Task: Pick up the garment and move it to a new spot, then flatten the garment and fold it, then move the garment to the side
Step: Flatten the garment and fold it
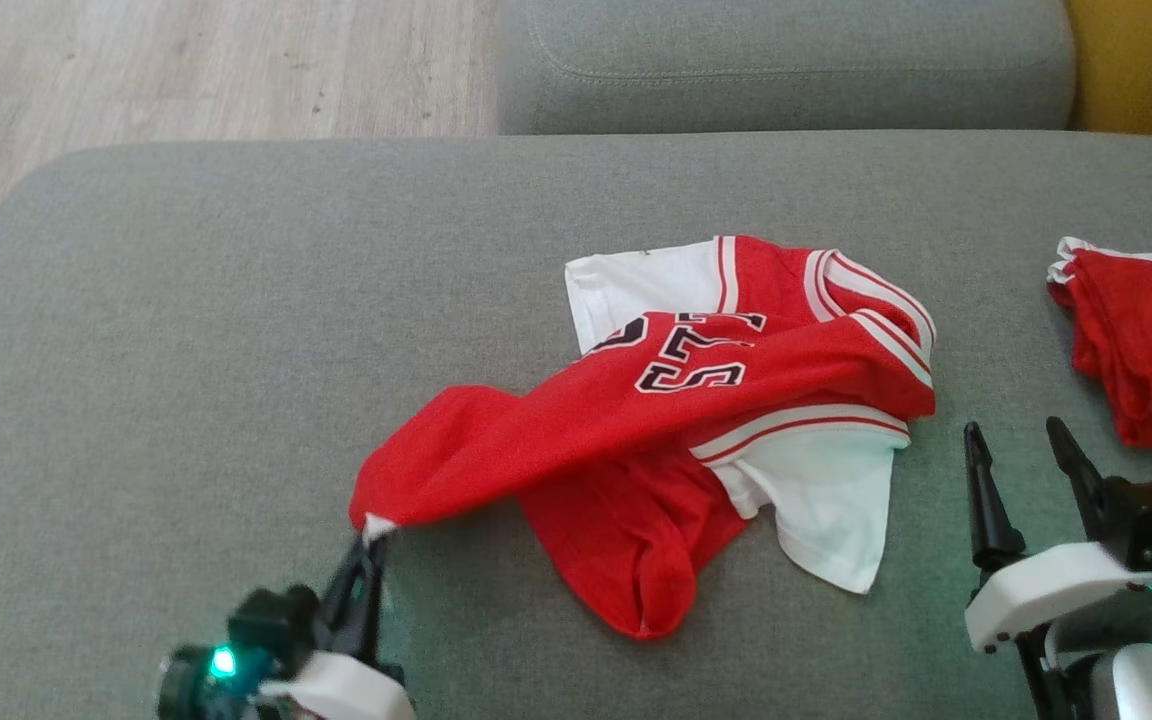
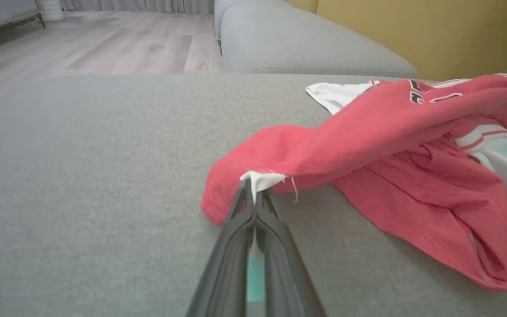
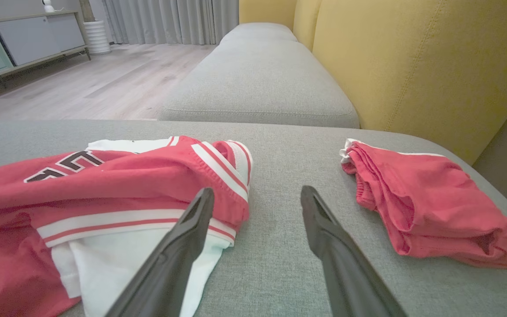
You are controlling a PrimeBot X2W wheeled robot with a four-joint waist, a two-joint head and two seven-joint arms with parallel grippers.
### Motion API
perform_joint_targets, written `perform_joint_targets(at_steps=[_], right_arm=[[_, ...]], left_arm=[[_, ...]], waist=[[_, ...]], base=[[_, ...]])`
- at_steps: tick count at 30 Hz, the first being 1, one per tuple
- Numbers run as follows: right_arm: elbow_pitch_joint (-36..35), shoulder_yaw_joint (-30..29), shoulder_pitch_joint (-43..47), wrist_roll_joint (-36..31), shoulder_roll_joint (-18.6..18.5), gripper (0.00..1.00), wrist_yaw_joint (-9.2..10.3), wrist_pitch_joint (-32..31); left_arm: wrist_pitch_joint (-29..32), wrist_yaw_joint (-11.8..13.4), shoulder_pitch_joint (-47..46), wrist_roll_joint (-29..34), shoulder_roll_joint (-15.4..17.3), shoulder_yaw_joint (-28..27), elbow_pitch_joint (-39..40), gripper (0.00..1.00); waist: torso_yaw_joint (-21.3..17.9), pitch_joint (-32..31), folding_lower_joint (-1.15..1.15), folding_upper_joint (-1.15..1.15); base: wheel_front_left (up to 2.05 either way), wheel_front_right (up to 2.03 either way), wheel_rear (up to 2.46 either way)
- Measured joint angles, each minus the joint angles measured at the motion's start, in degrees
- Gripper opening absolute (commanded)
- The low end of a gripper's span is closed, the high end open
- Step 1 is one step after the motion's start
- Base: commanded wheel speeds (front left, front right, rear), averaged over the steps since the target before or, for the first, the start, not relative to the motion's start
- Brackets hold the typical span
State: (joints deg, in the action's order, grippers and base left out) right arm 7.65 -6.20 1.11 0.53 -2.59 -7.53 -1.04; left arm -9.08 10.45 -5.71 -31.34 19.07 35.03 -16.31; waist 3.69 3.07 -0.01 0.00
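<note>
Two grippers are at work. The left gripper has its fingers pressed together on a small white corner of the jersey, and a red fold rises off the seat from that pinch. From the left wrist, the gripper's tips meet on the white scrap, with the jersey trailing off to the right. The right gripper holds nothing. Its jaws are spread wide above bare fabric, just beside the jersey's white sleeve edge. In its own wrist view the right gripper points between the two garments.

There are two garments. The larger is the crumpled red and white jersey, with black-and-white numerals and striped trim, lying near the middle of the seat. The smaller is a red folded piece with a white edge. It lies apart from the jersey, toward the robot's right and close to the backrest, and shows in the right wrist view too.

Two grey cushions show. The big seat cushion carries both garments. A second cushion lies beyond it, across a seam. A yellow backrest runs along the right. Pale wood floor lies past the sofa, with grey curtains and a low cabinet at the far wall.
</note>
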Motion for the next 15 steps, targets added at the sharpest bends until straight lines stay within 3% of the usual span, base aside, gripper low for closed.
perform_joint_targets(at_steps=[6, 13, 14, 15], right_arm=[[-1.1, 0.6, 0.8, 0.3, 0.0, 1.0, 0.0, -0.8], [-1.3, 1.8, 1.0, 0.6, 0.0, 1.0, 0.0, -1.2], [-1.4, 1.9, 1.1, 0.6, 0.0, 1.0, 0.0, -1.2], [-1.4, 2.0, 1.3, 0.6, 0.0, 1.0, 0.0, -1.2]], left_arm=[[0.0, 0.1, 2.6, -0.7, -3.2, 2.6, -2.2, 0.0], [-0.1, -0.4, 2.9, -2.1, -4.4, 3.6, -6.1, 0.0], [-0.1, -0.5, 3.1, -2.3, -4.5, 3.6, -6.5, 0.29], [-0.2, -0.5, 3.5, -2.5, -4.7, 3.6, -7.0, 0.66]], waist=[[-0.2, -0.6, 0.0, 0.0], [-0.8, -1.8, 0.01, 0.0], [-0.8, -2.0, 0.01, 0.0], [-0.9, -2.3, 0.01, 0.0]], base=[[0.0, 0.0, 0.0], [0.0, 0.0, 0.0], [0.0, 0.0, 0.0], [0.0, 0.0, 0.0]])
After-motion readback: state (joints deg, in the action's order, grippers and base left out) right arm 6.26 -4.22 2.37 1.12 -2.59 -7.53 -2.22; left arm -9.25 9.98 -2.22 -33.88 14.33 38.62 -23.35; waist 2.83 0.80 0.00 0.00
